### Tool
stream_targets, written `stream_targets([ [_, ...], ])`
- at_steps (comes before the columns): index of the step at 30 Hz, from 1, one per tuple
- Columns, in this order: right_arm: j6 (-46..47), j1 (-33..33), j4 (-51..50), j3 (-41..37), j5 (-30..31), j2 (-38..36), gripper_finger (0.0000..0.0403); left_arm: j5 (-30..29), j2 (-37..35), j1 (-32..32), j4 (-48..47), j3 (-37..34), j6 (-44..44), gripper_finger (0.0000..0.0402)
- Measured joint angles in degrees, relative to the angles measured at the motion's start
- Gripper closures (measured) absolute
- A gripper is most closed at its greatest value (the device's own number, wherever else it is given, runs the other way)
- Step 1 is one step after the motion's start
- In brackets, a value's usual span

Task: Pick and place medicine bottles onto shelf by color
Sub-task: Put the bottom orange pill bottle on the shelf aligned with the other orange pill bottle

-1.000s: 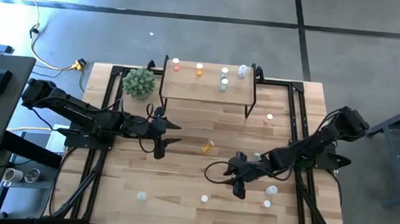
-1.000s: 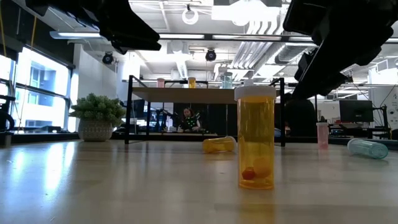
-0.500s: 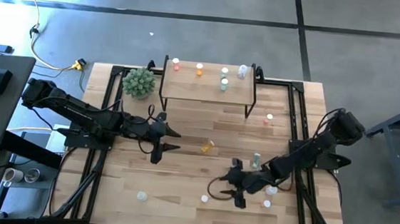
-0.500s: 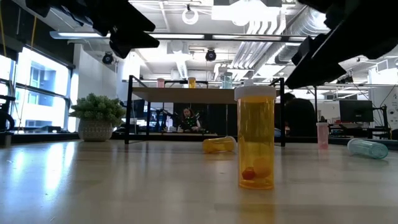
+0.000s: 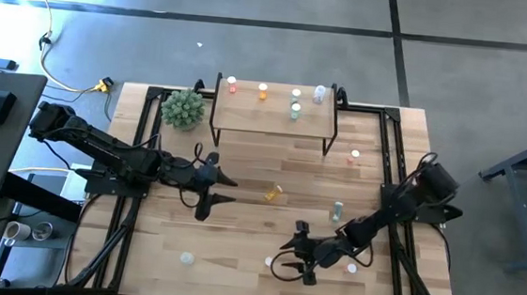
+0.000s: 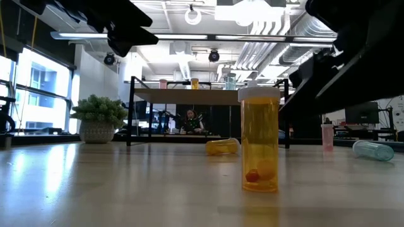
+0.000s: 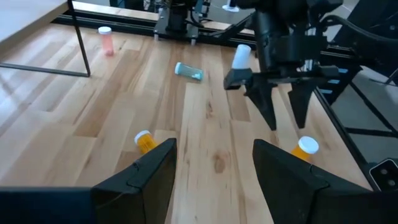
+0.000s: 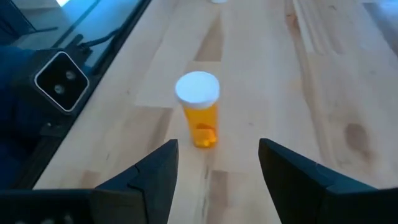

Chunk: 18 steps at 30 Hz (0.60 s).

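**Right jaws spread over an upright orange bottle**

At the near edge of the wood-plank surface (image 5: 238, 230), toward six o'clock, the right gripper (image 5: 298, 261) is held low with its jaws spread wide and nothing between them. Just ahead of it an upright orange bottle (image 8: 199, 109) is seen: a clear amber cylinder with a flat white cap and a few pills at its bottom. The right arm is stretched long and low from four o'clock toward the surface's centre. The left gripper (image 5: 211, 188) is held above mid-surface at nine o'clock, jaws also parted and empty. An orange bottle lying on its side (image 5: 272, 193) is seen near the centre. Farthest off, at twelve o'clock, the shelf (image 5: 274, 111), light wood on thin black legs, carries several bottles.
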Motion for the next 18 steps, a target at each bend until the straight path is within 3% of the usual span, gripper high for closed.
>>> stream_targets([
  [7,-0.15,-0.14,8.41,0.02,-0.22,4.93,0.0191,-0.13,0.0,0.0,0.07,0.0,0.0,0.0202],
  [18,-2.47,-1.4,11.45,2.46,-1.64,9.63,0.0191,-0.12,0.0,0.0,0.13,0.0,0.0,0.0202],
])
